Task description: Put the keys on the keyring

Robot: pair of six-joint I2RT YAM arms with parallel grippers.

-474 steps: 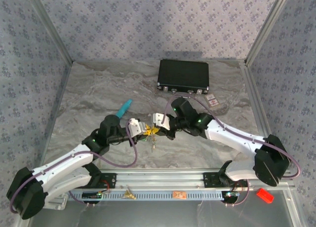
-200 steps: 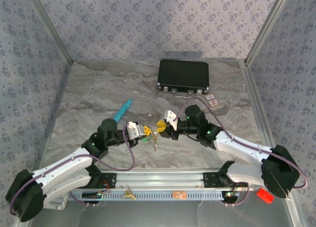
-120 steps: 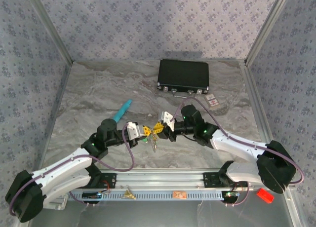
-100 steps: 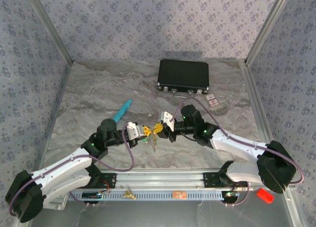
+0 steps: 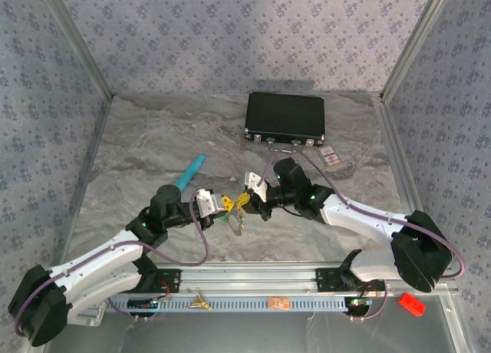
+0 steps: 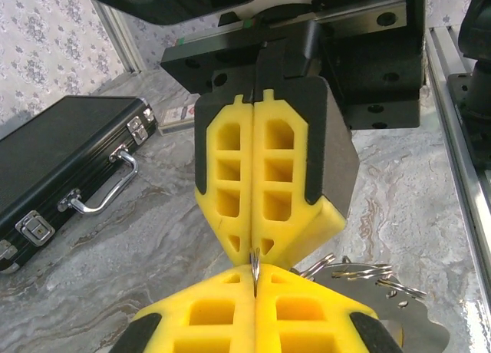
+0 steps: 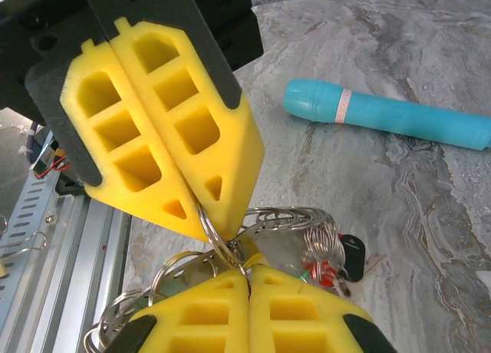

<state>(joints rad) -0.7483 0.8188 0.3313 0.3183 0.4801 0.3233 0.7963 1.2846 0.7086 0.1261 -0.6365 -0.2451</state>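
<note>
Where the two arms meet over the grey marbled table (image 5: 153,138), the left gripper (image 5: 226,203) and the right gripper (image 5: 244,197) face each other tip to tip, the right one at about 2 o'clock from the left. Both are clamped on the keyring (image 6: 255,262). The left wrist camera shows its thin silver wire edge-on, pinched in the seam between the left gripper's yellow pads (image 6: 207,315). The right gripper's own pads are pressed together on the same wire directly at 12 o'clock.

The right wrist camera shows the wire curving out of the left gripper's closed tips and into the seam of the right gripper's. Further silver coils spill out at 3 o'clock and 8 o'clock of that meeting point. Among the coils at 3 o'clock sit the red and green tags (image 7: 322,275) and a small black capsule-shaped piece (image 7: 351,253).

From above, the keys (image 5: 238,222) hang as a small gold-coloured bunch at 6 o'clock just below the gripper tips — too small there to tell how each one sits on the wire.

A teal tube (image 5: 193,170) lies flat on the table at 11 o'clock from the left gripper, apart from it. A closed black case (image 5: 285,117) lies well apart at 1 o'clock, its handle toward the arms.
</note>
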